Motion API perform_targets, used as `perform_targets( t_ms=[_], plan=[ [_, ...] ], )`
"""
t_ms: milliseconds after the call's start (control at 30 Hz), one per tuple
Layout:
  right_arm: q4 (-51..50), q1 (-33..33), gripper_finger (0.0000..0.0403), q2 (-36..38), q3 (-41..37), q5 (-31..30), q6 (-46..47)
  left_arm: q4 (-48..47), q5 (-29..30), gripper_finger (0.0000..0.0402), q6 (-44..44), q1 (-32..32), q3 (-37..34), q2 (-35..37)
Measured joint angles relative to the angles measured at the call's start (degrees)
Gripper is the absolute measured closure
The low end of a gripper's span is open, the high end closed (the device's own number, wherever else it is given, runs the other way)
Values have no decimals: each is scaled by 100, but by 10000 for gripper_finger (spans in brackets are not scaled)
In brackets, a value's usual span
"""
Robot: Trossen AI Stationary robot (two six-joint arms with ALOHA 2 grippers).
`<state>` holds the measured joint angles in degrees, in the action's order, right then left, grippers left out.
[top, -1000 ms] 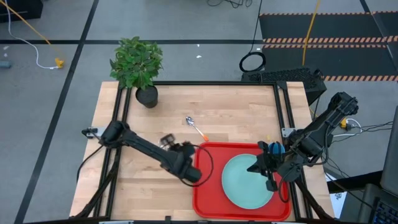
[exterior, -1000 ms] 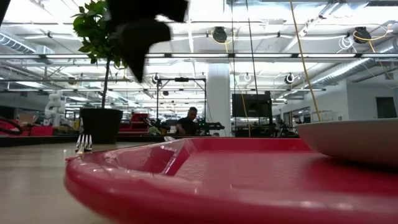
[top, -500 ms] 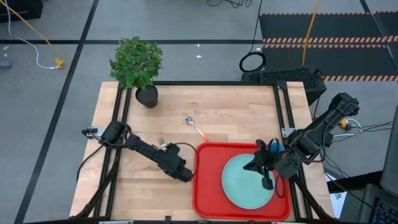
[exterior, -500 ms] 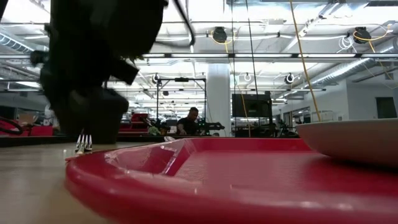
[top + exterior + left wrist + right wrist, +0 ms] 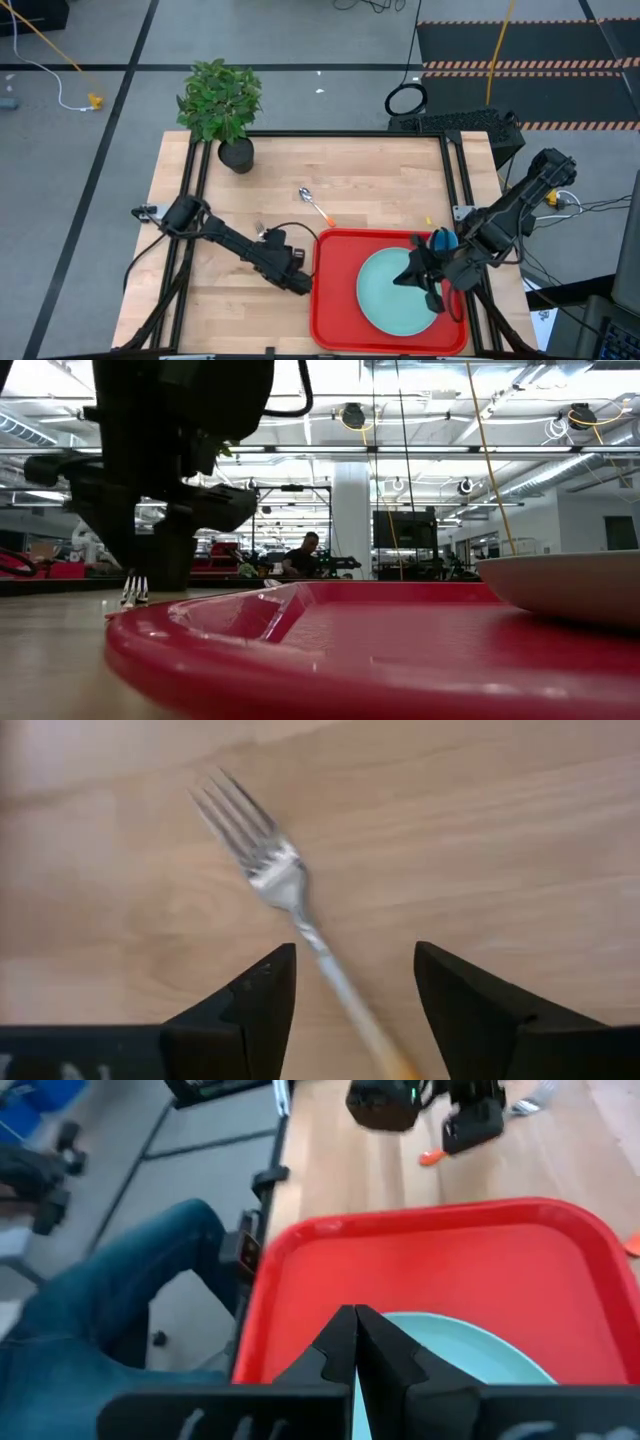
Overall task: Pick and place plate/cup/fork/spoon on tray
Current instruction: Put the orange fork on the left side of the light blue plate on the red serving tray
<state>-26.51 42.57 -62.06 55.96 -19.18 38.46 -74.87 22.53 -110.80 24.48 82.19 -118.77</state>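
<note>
The fork [image 5: 290, 910] lay flat on the wooden table [image 5: 380, 180] left of centre in the overhead frame, just off the red tray's [image 5: 335, 300] left edge, with the left gripper [image 5: 350, 1000] low over it, fingers spread open either side of the handle, gripping nothing. The plate [image 5: 398, 292] sat on the tray, where the right gripper [image 5: 355, 1345] hovered pinched closed and empty; the blue cup [image 5: 443, 240] was at the tray's upper right corner. The spoon [image 5: 315, 205] lay at centre and a potted plant [image 5: 222, 105] stood at upper left.

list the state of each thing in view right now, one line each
plate: lying flat in the tray
tray: on the table, holding the plate
fork: flat on the wood, handle between the open fingers, not gripped
spoon: on the table, outside the tray
cup: by the tray's far right corner; in or out unclear
left gripper: open, low over the fork
right gripper: shut, empty, above the plate
plant: upright at the table's far left corner
</note>
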Motion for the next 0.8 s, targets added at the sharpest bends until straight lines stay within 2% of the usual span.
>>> perform_targets(
  t_ms=[133,433,667,800],
  plan=[
    [316,90,403,0,0,-10,-101,50,453,219,-920,178,-158,1],
    [451,218,403,-43,0,-33,-179,461,382,264,-2143,689,-768,1],
    [691,216,403,-46,-190,-24,-129,560,643,285,-2126,681,-940,1],
    [702,216,403,-44,-190,-24,-68,257,322,289,-1882,686,-904,1]
  ],
)
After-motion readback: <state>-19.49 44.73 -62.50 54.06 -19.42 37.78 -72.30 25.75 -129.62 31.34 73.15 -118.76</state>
